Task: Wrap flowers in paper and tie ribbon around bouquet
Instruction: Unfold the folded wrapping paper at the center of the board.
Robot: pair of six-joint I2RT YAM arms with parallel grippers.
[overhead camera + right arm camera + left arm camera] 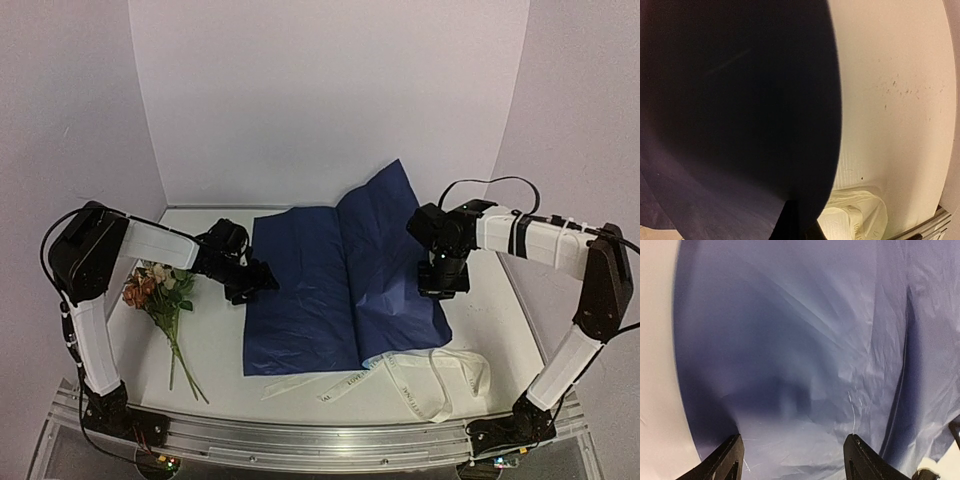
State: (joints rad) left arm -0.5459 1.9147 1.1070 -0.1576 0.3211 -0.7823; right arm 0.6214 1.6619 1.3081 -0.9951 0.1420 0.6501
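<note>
1. Paper [320,290]: spread over the middle of the table [220,350] with its darker blue face up. A raised crease runs front to back down its middle. The right half is lifted toward the far corner rather than lying flat.
2. Right gripper [442,285]: set at the paper's right edge. In its wrist view the fingers are seen clenched together, with the sheet's edge running into their tips, so the edge appears to be pinched. The raised right half is judged to be held up by this grip.
3. Left gripper [262,280]: placed at the paper's left edge with its jaws spread wide and nothing between them. In its wrist view both fingers [725,462] are seen just over the sheet. It is judged to be positioned to take or steady that side.
4. Flowers [160,292]: laid on the bare table left of the paper and apart from it, with the blooms far and the stems toward the near edge. They are not yet on the sheet, so wrapping is judged not begun.
5. Ribbon [410,385]: left loose in loops along the near edge, meeting the paper's near right corner. Whether it passes under the corner cannot be told. No gripper is on it.
6. Stage: the sheet is being arranged to receive the flowers.
</note>
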